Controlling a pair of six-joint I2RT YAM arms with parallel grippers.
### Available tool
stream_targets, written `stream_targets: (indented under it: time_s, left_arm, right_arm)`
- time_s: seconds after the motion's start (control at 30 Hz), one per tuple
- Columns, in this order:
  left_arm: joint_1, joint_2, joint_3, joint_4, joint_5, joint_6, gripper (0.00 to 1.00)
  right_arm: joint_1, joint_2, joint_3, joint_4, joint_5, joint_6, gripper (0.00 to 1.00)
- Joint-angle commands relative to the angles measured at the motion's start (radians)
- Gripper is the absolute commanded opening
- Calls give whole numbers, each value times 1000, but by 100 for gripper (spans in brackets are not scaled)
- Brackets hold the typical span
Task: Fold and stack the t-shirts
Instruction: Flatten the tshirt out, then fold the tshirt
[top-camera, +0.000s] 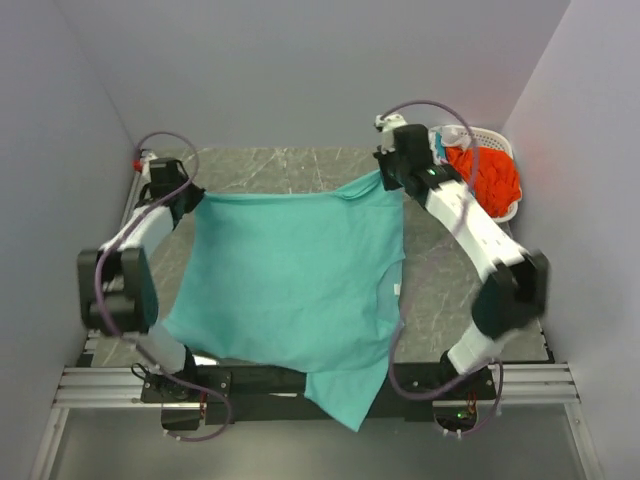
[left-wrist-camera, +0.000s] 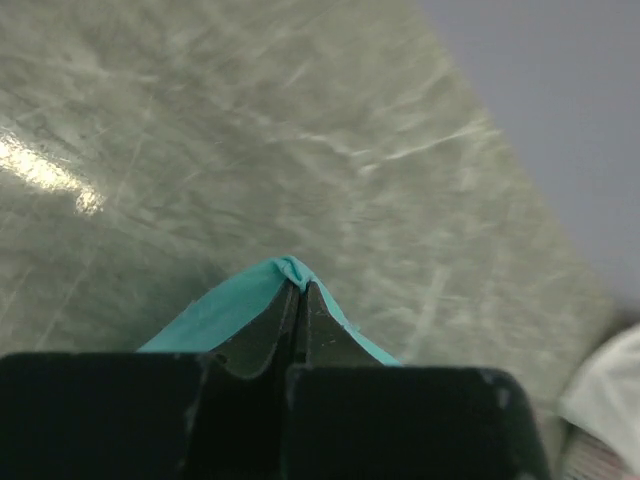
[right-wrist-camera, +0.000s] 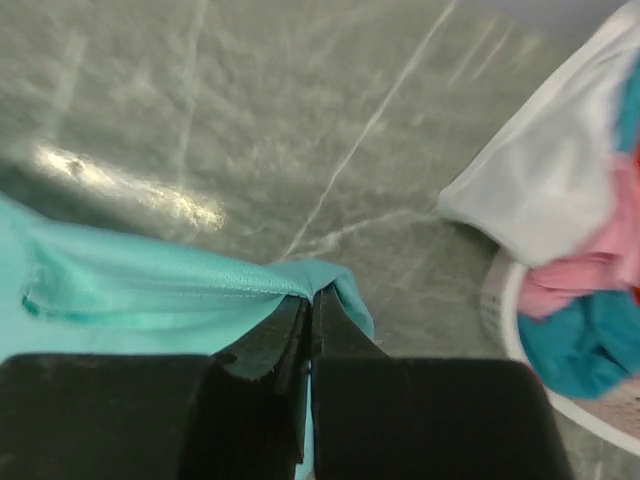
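Observation:
A teal-green t-shirt (top-camera: 290, 275) hangs stretched between my two grippers above the table, its lower part draping over the near edge. My left gripper (top-camera: 188, 192) is shut on its far left corner, seen as a teal fold (left-wrist-camera: 262, 295) at the fingertips. My right gripper (top-camera: 392, 172) is shut on its far right corner, where teal cloth (right-wrist-camera: 150, 295) bunches at the closed jaws. Orange-red cloth (top-camera: 490, 175) fills a white basket (top-camera: 492, 132) at the far right. White (right-wrist-camera: 560, 195), pink (right-wrist-camera: 575, 280) and blue (right-wrist-camera: 580, 345) t-shirts show there in the right wrist view.
The grey marbled table (top-camera: 290, 165) has grey walls at the back and on both sides. The basket stands in the far right corner close to my right arm. A metal rail (top-camera: 100, 385) runs along the near edge.

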Motion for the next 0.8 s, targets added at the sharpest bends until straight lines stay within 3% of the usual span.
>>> stream_targets:
  time_s: [0.0, 0.07, 0.17, 0.37, 0.57, 0.77]
  left_arm:
    - [2, 212, 150, 52, 15, 39, 1]
    - [-1, 355, 255, 32, 38, 31, 1]
    - [-1, 457, 330, 26, 71, 31, 1]
    - [-8, 520, 381, 9, 70, 39, 1]
    - [-8, 440, 304, 21, 59, 40, 1]
    - [-7, 265, 117, 49, 27, 22, 1]
  right_arm:
    - [-19, 313, 219, 24, -20, -13, 0]
    - [-25, 482, 324, -36, -8, -10, 0]
    - [-25, 585, 439, -57, 4, -10, 0]
    - [-30, 586, 419, -24, -51, -14, 0]
    - [-22, 491, 320, -30, -71, -4, 0]
    - [-13, 324, 107, -1, -54, 62, 0]
